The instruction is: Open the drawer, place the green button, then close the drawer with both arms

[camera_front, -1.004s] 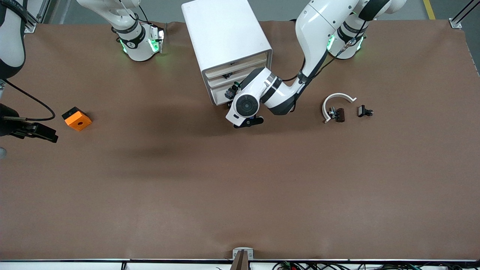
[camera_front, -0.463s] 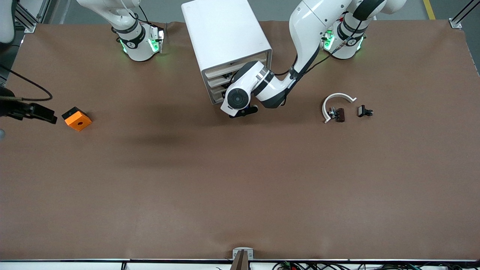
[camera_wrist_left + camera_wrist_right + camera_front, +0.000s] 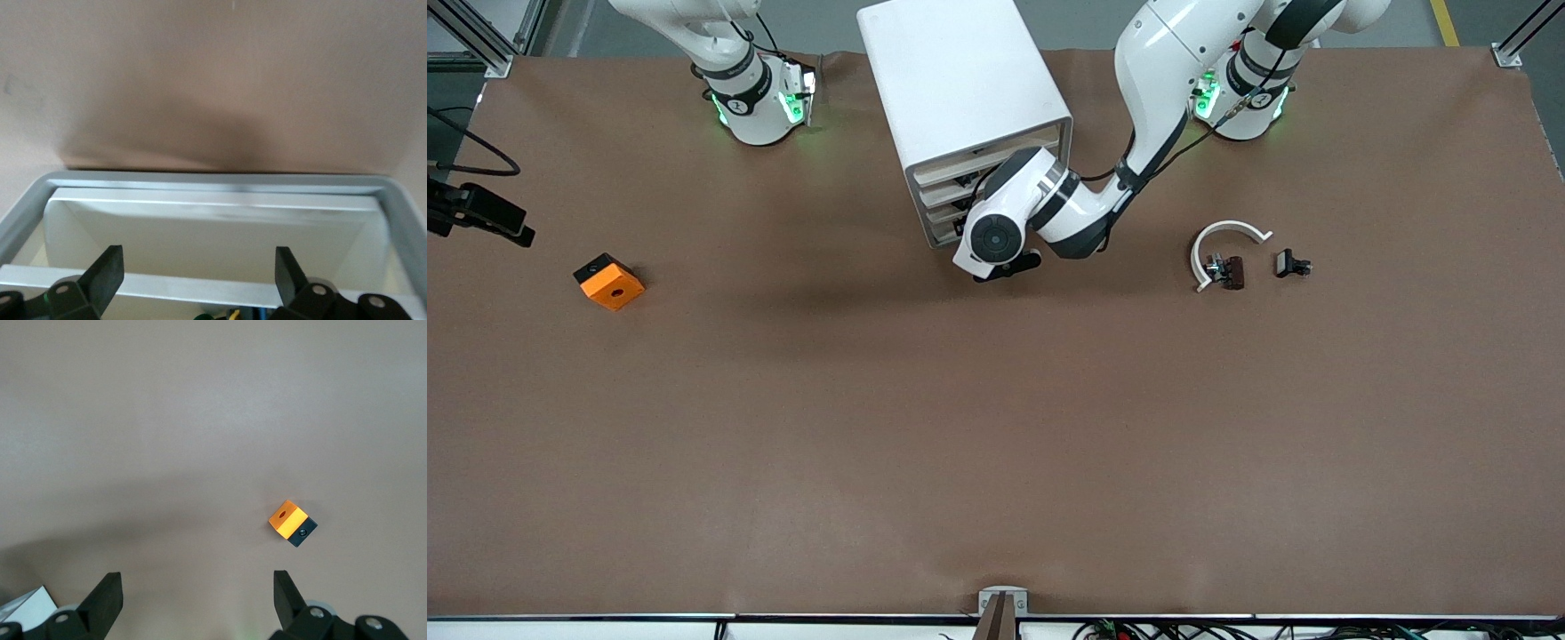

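The white drawer cabinet (image 3: 960,89) stands between the two arm bases. My left gripper (image 3: 198,263) is at its drawer fronts (image 3: 938,191), fingers wide open with nothing between them. The left arm's wrist (image 3: 996,240) hides this gripper in the front view. Under the fingers lies a grey-rimmed white drawer (image 3: 200,181), crossed by a white bar (image 3: 200,287). A green sliver (image 3: 213,316) shows at the picture's edge; I cannot tell whether it is the button. My right gripper (image 3: 520,236) (image 3: 197,587) hangs open and empty over the table's right-arm end.
An orange cube with a hole (image 3: 609,282) (image 3: 288,518) lies on the table below the right gripper. A white arc (image 3: 1227,240) with small black parts (image 3: 1227,269) and another black part (image 3: 1291,263) lie toward the left arm's end.
The left arm's wrist has moved in closer to the cabinet's drawer fronts. The right gripper has travelled past the orange cube, away from the front camera.
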`<action>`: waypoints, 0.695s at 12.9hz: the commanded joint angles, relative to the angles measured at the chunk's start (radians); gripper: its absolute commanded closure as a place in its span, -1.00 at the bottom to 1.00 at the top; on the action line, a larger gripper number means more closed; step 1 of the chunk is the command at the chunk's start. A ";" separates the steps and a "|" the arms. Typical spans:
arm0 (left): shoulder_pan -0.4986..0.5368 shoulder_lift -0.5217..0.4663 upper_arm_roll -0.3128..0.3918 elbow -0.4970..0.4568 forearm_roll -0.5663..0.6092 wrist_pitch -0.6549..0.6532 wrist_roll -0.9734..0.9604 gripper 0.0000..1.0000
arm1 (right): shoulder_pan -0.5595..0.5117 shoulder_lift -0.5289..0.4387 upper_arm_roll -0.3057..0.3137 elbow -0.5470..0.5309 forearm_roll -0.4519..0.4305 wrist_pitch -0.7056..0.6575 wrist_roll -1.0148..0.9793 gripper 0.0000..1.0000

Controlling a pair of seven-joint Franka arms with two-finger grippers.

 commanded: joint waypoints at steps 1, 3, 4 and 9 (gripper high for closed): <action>0.105 -0.018 -0.004 0.038 -0.011 -0.013 0.012 -1.00 | -0.032 -0.033 0.009 -0.046 0.016 0.020 -0.070 -1.00; 0.179 -0.027 0.004 0.074 0.046 -0.013 0.010 -1.00 | -0.038 -0.080 0.009 -0.113 0.018 0.061 -0.071 -1.00; 0.205 -0.033 0.004 0.092 0.095 -0.015 0.007 -1.00 | -0.038 -0.111 0.009 -0.153 0.018 0.090 -0.071 -1.00; 0.343 -0.143 0.006 0.126 0.240 -0.013 0.009 -1.00 | 0.010 -0.128 -0.043 -0.167 0.038 0.093 -0.071 -1.00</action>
